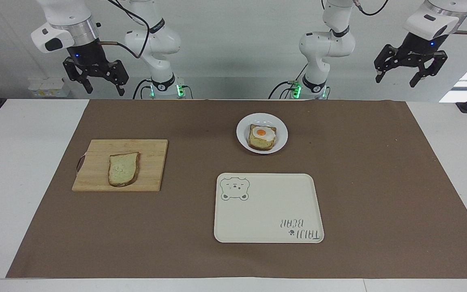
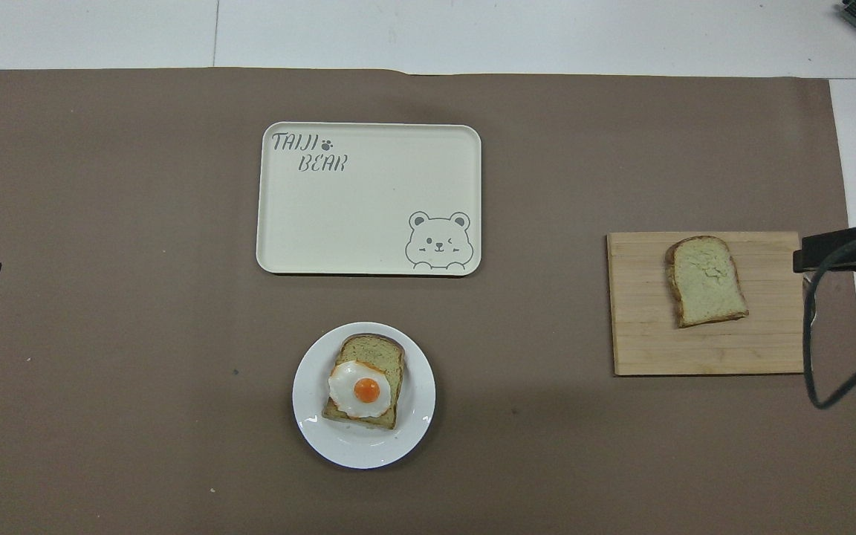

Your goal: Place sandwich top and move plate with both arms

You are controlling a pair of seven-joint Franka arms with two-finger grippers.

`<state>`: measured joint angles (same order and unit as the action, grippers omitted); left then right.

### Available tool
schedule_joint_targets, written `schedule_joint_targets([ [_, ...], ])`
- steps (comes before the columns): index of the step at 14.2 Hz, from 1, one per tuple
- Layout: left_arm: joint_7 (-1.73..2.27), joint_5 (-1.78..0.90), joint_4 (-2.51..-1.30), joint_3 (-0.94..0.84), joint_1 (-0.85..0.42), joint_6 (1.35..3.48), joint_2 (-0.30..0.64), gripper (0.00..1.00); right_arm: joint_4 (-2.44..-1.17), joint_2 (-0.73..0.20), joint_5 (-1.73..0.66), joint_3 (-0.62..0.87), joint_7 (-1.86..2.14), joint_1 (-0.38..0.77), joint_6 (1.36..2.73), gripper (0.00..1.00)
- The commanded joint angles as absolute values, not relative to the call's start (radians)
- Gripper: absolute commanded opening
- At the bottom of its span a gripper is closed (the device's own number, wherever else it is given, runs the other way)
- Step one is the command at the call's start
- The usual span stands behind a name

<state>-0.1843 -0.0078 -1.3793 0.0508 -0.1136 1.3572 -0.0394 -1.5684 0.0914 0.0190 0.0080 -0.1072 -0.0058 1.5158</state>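
At the right arm's end of the table, work starts; the lines run from there across to the left arm's end.

Right gripper (image 1: 100,84): raised and empty, fingers spread apart, up over the robots' own edge of the table.

Cutting board (image 1: 95,178): below that gripper and out toward the table's middle, lying flat on the brown mat (image 1: 379,182).

Sandwich top (image 1: 123,169): flat on the board, untouched, crust showing all round, well clear of both grippers.

Step in hand: judged to be the reach for this slice, since nothing is lifted yet.

How to do it well: come straight down, take the slice across its narrow width by the crusts, and squeeze lightly; soft bread would likely dent or fold under a hard pinch.

Plate (image 1: 243,138): toward the left arm from the slice and nearer the robots than the tray.

Egg-topped bread (image 1: 262,138): on the plate; the top should be lowered square onto it, not dropped, or the egg may slide.

Tray (image 1: 268,208): bear-printed, bare, a likely goal for the plate.

Left gripper (image 1: 396,78): raised at its own end, fingers apart, holding nothing; this arm waits.
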Motion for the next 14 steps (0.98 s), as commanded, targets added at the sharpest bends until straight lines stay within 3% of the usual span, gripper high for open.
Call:
schedule_joint_targets([
  [1, -0.184, 0.014, -1.397, 0.057, -0.126, 1.353, -0.057, 1.00, -1.551, 0.080, 0.000, 0.014, -0.094, -0.021, 1.526, 1.00],
  [14, -0.179, 0.008, -1.404, 0.055, -0.126, 1.332, -0.064, 1.00, -1.551, 0.080, 0.000, 0.012, -0.091, -0.021, 1.525, 1.00],
])
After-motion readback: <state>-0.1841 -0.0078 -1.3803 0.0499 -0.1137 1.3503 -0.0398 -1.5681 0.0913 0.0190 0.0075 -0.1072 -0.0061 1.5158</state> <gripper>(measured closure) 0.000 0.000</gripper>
